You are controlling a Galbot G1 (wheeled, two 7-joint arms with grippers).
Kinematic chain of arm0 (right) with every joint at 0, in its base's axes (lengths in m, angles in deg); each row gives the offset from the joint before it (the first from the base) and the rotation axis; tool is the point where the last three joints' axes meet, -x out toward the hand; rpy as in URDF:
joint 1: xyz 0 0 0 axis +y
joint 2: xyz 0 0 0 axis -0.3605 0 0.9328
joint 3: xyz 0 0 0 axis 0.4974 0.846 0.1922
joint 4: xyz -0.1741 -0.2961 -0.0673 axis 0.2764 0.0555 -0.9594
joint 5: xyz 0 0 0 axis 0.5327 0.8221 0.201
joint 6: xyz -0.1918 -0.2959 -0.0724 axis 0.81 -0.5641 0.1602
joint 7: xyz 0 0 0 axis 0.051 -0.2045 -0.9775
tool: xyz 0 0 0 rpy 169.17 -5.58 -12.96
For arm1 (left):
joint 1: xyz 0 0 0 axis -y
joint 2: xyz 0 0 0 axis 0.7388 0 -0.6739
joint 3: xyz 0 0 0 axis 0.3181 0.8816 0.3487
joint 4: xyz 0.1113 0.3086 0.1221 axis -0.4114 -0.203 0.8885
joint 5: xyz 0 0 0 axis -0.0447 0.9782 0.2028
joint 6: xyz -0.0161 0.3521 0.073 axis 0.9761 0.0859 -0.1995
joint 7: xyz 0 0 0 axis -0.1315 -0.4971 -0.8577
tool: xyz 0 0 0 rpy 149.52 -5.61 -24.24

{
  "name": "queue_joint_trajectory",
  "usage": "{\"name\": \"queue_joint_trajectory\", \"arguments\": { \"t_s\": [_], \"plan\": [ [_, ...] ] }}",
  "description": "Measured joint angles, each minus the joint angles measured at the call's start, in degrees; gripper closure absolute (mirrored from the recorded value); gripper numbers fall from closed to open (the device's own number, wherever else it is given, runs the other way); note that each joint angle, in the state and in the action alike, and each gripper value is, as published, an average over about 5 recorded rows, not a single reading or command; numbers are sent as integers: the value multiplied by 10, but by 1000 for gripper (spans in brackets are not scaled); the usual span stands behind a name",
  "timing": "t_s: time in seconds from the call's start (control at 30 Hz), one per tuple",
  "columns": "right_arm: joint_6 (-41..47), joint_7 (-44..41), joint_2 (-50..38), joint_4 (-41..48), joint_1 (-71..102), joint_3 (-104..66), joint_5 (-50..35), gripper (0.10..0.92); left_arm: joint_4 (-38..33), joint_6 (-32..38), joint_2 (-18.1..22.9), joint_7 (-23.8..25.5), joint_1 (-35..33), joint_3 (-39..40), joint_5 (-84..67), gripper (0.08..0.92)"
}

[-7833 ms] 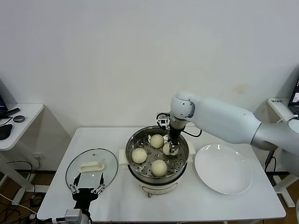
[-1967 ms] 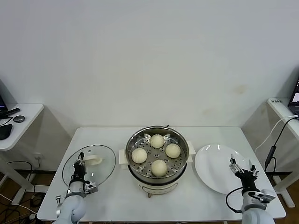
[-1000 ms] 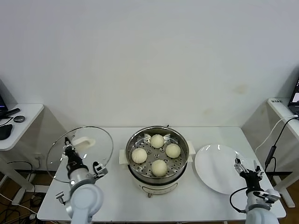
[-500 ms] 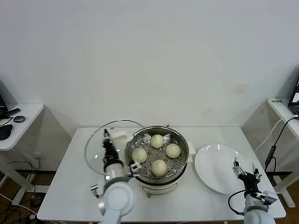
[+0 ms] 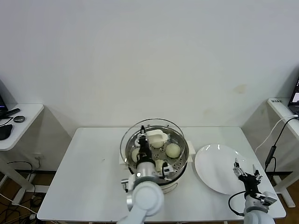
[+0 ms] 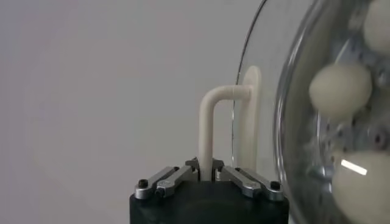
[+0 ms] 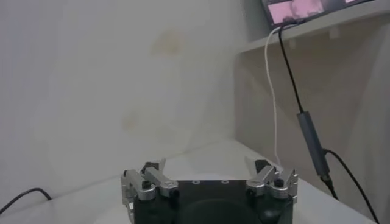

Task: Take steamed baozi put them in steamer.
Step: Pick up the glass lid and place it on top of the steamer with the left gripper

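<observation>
The steamer (image 5: pixel 180 161), a round shiny steel pot on a white base, stands near the middle of the desk (image 5: pixel 88 186). Inside, on its perforated tray, lie smooth cream-white steamed baozi (image 5: pixel 173 150); one shows plainly on the right side, the others are partly hidden. Through the left wrist view two buns (image 6: pixel 340 91) appear round and dome-shaped, resting on the holed tray.
</observation>
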State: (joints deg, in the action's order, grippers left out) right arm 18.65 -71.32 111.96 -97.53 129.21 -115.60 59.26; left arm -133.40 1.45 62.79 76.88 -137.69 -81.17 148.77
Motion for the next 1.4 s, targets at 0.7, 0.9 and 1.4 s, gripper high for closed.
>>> {"name": "queue_joint_trajectory", "arguments": {
  "t_s": [0.7, 0.9, 1.4],
  "plan": [
    [-2, -2, 6, 5, 0, 2, 7, 203, 64, -1, 4, -15, 12, 21, 14, 825],
    [-1, -2, 8, 7, -3, 5, 8, 203, 76, -1, 4, -15, 15, 20, 15, 825],
    [-3, -3, 11, 11, -5, 10, 12, 203, 83, 1, 5, -21, 12, 19, 12, 825]
  ]
}}
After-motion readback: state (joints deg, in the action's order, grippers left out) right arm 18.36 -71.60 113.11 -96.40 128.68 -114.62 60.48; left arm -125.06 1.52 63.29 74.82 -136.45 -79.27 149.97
